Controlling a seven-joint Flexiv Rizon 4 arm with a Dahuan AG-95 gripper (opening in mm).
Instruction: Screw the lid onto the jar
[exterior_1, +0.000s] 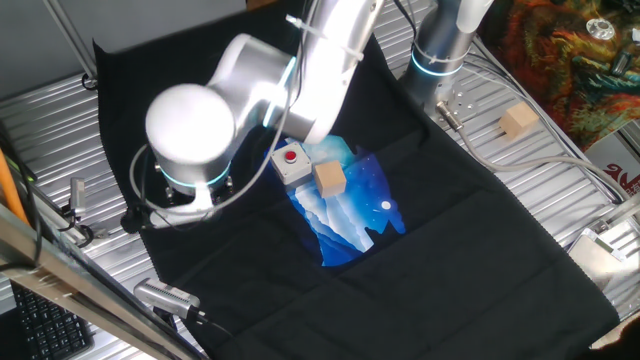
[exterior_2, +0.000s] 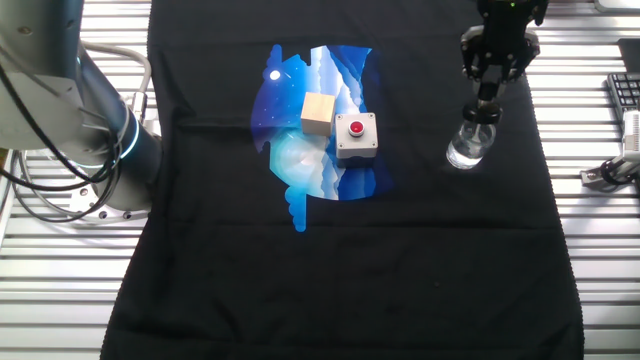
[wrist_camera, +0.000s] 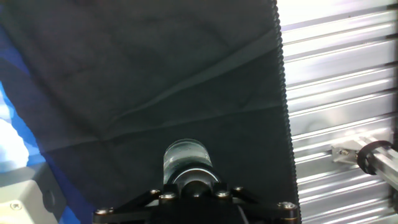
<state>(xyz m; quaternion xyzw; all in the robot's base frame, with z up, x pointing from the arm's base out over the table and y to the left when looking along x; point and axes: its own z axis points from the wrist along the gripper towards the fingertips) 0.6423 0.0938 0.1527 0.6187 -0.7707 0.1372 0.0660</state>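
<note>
The jar (exterior_2: 468, 147) hangs from the gripper above the black cloth (exterior_2: 400, 260), well right of the grey button box (exterior_2: 355, 136) and wooden cube (exterior_2: 318, 113). The gripper (exterior_2: 487, 100) pinches the lid (exterior_2: 484, 108) directly atop it. The hand view shows the jar's glass body below the fingers; its contents I can't tell.

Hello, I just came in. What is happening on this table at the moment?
A single robot arm is working on a small clear jar that it holds up above the black cloth, near its edge. The claw hangs directly above the jar with a small black lid between its fingers, on the jar's mouth. A grey box with a red button and a wooden cube sit apart on the blue print, untouched.
</note>
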